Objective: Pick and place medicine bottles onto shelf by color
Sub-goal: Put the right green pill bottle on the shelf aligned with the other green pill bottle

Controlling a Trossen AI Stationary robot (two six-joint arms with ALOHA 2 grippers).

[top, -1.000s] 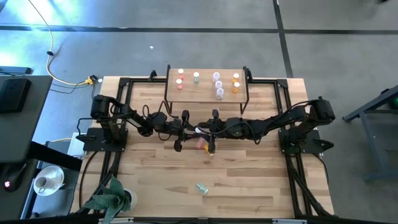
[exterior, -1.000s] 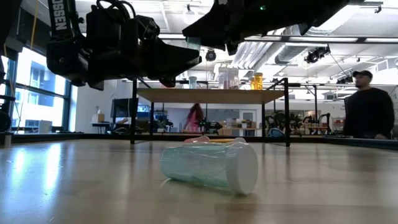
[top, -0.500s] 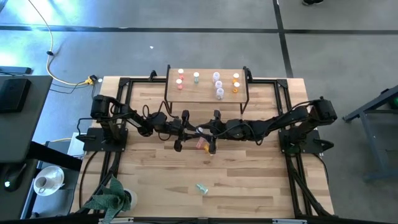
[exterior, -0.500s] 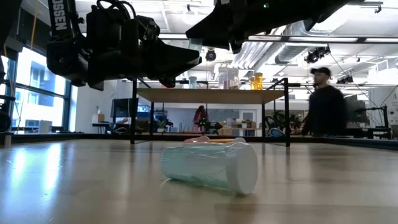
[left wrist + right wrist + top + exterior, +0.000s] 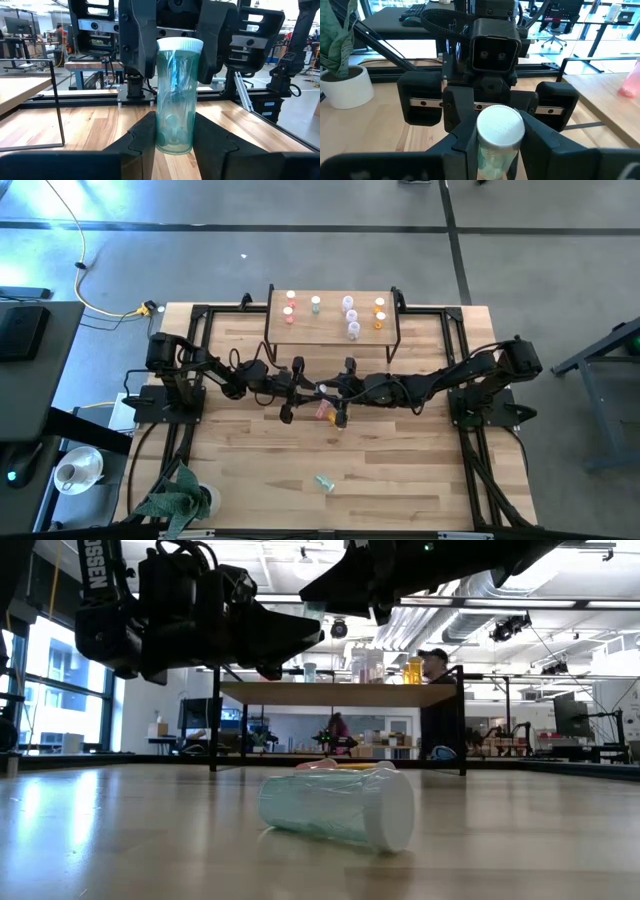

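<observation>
Grey floor [image 5: 560, 240], potted plant [image 5: 178, 492], bright windows [image 5: 50, 690].

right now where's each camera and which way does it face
High view: above the table, looking straight down; both arms show.
Low view: tabletop height, looking past a lying green bottle to the shelf; arms overhead.
Left wrist view: on left arm, facing the right gripper; own fingers grip the held bottle.
Right wrist view: on right arm, facing the left gripper; own fingers show.
Both wrist views share that bottle.
</observation>
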